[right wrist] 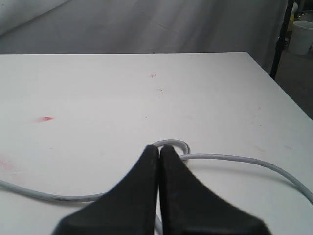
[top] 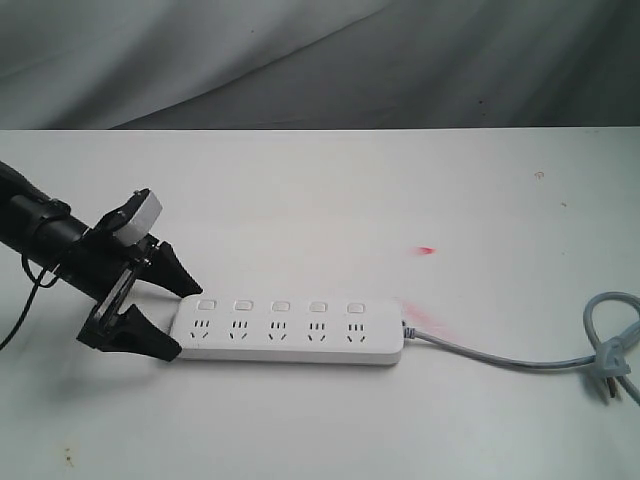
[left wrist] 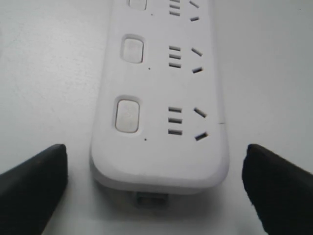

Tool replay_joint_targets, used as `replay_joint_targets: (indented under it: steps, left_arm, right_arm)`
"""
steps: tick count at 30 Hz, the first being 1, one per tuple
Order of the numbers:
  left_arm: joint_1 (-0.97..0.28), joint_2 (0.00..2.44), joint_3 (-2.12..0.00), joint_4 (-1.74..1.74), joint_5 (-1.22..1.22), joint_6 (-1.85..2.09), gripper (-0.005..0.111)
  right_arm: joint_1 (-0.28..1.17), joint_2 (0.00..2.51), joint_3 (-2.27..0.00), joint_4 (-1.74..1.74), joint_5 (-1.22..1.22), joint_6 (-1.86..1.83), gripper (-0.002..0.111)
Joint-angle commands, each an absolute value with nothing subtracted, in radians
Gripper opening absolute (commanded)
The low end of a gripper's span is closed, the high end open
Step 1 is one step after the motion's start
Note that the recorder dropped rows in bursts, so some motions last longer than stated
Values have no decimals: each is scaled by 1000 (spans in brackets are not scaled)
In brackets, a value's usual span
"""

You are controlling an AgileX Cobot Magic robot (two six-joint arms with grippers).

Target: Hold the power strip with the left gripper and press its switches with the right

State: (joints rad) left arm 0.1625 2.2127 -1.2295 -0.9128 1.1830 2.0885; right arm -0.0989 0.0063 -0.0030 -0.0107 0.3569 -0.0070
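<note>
The white power strip (top: 290,335) lies flat on the table, its grey cable (top: 500,358) trailing right to a coiled plug (top: 612,375). Five square switches (top: 280,306) run along its far side. My left gripper (top: 189,321) is open at the strip's left end, one black finger on each side. In the left wrist view the fingertips (left wrist: 44,171) flank the power strip's rounded end (left wrist: 161,161) with gaps on both sides, and the nearest switch (left wrist: 127,115) shows. My right gripper (right wrist: 160,148) is shut on nothing, high over the cable loop (right wrist: 234,157); it is outside the exterior view.
A small red mark (top: 427,250) and a pink smear (top: 418,316) stain the white table (top: 320,180). Past the table's edge (right wrist: 279,83) in the right wrist view stand a black pole (right wrist: 281,39) and a white bucket (right wrist: 301,36).
</note>
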Motion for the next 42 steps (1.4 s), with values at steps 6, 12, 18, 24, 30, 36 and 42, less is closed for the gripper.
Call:
replay_joint_targets:
  steps: [6, 12, 18, 24, 30, 36, 42]
  left_arm:
    - [160, 2203, -1253, -916, 1204, 2008, 94]
    - [160, 2115, -1320, -916, 1221, 1868, 94]
    - [160, 1948, -1400, -916, 1221, 1831, 88]
    - [160, 1763, -1451, -916, 1221, 1769, 39]
    - [160, 1596, -1456, -915, 1221, 1430, 0]
    - [160, 1460, -1456, -900, 1221, 1107, 0]
    - [160, 1356, -1456, -954, 1221, 635, 0]
  right_arm:
    - [-103, 0, 0, -23, 341, -14, 0]
    - [-103, 0, 0, -23, 341, -14, 0]
    - [-103, 0, 0, -23, 341, -14, 0]
    - [-103, 0, 0, -23, 341, -14, 0]
    - [-103, 0, 0, -23, 341, -14, 0]
    - [-103, 0, 0, -23, 341, -14, 0]
    - [-103, 0, 0, -23, 341, -14, 0]
